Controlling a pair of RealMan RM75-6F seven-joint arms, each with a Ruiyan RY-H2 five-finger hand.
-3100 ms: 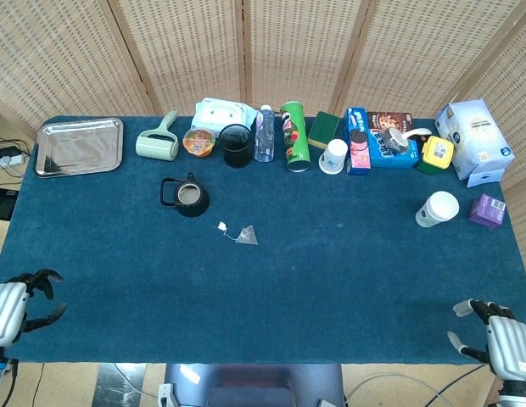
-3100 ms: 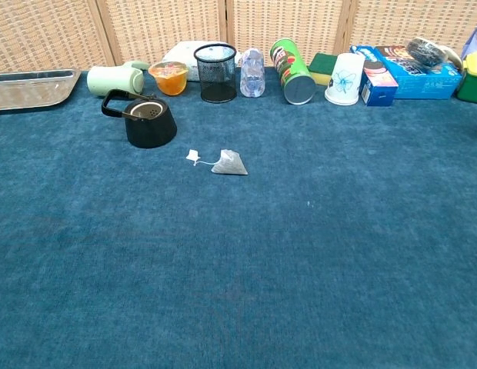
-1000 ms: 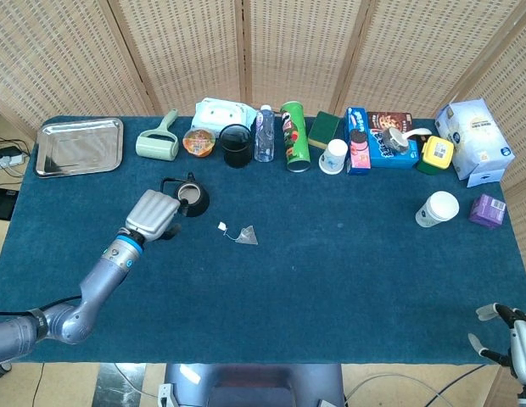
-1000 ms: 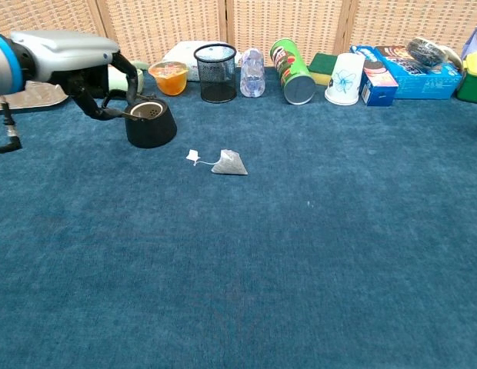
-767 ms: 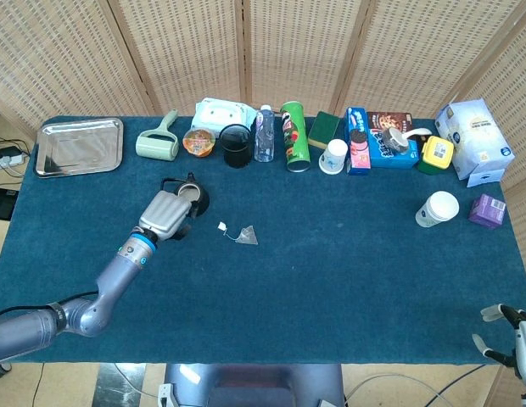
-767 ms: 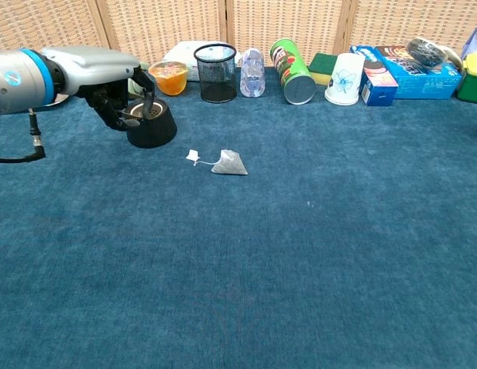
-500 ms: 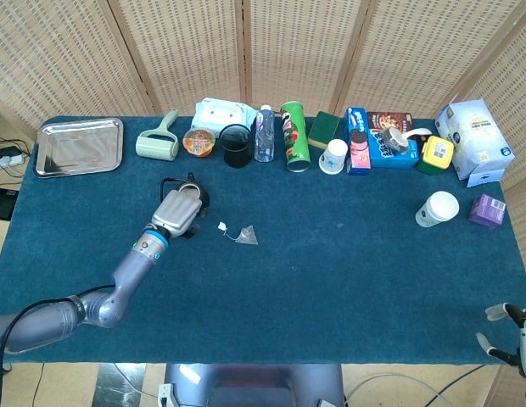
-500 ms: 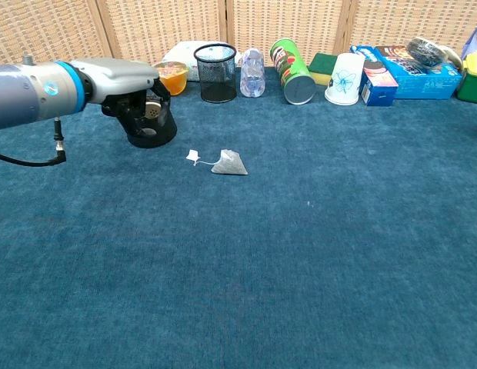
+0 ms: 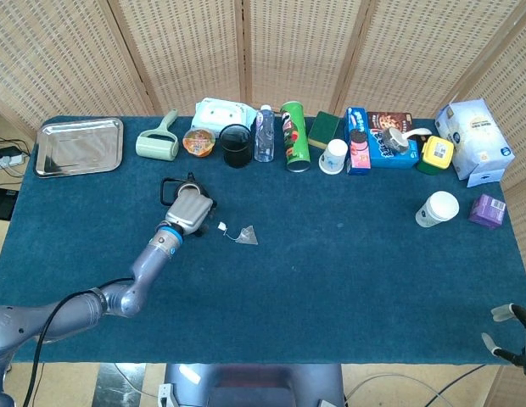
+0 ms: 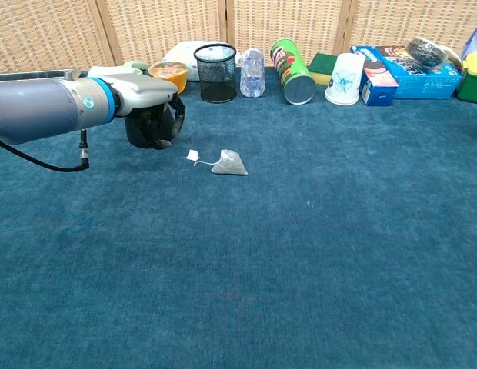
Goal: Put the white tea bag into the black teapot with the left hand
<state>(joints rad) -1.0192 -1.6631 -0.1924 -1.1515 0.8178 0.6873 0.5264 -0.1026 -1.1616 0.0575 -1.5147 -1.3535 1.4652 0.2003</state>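
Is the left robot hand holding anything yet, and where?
Nothing. The left robot hand hovers in front of the black teapot; the white tea bag lies untouched on the table.

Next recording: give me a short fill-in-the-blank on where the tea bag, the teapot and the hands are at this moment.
1. The white tea bag lies on the blue ____, outside the black teapot.
2. The hand nearest the tea bag is the ____ hand.
3. That hand holds ____.
4. In the head view, the silver tray sits at the table's far ____ corner.

Missing words: cloth; left; nothing; left
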